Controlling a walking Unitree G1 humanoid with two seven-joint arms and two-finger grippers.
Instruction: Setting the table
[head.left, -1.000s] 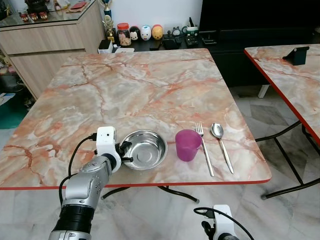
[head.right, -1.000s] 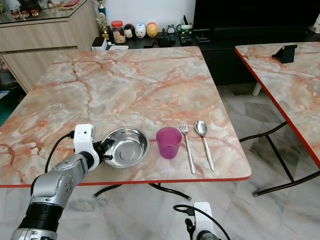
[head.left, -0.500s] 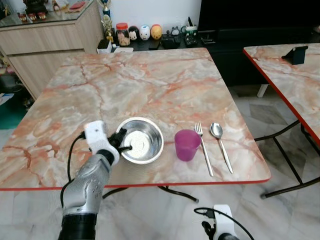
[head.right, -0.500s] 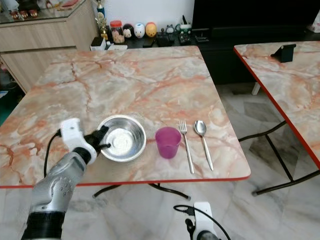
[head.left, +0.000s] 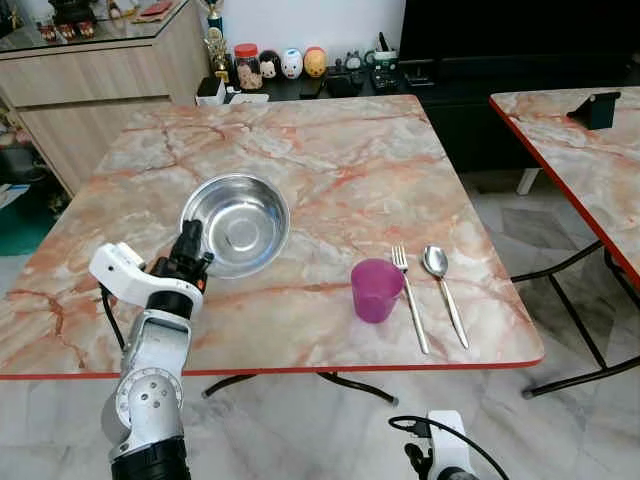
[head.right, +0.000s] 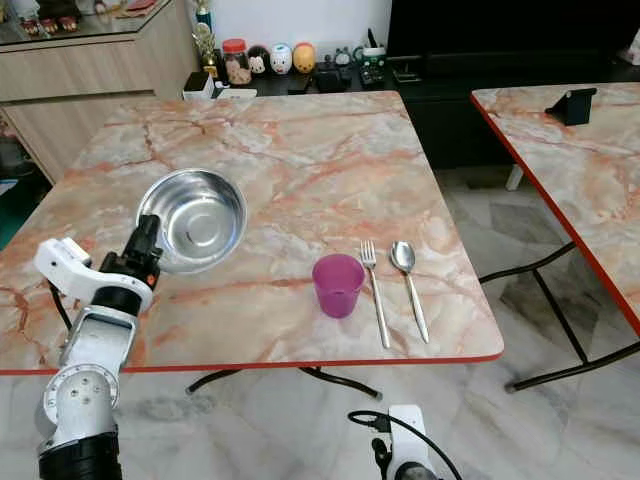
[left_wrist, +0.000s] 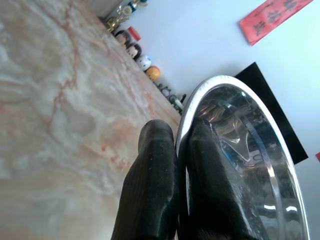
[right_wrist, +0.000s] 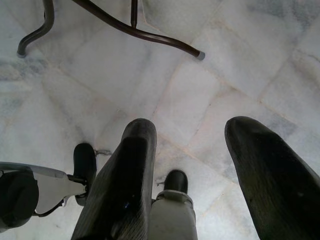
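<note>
Red wall banner (left_wrist: 270, 19) w/ dark characters, too blurred to read; no other text.

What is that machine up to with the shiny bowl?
It is setting the table. Its left pincer is shut on the rim of a steel bowl, holding it tilted up above the marble table. A purple cup, a fork and a spoon lie in a row near the table's front edge. The right pincer hangs open over the floor.

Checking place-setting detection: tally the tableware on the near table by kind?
Bowl, steel, held tilted by the left gripper: 1
Cup, purple: 1
Fork: 1
Spoon: 1
Total: 4
</note>
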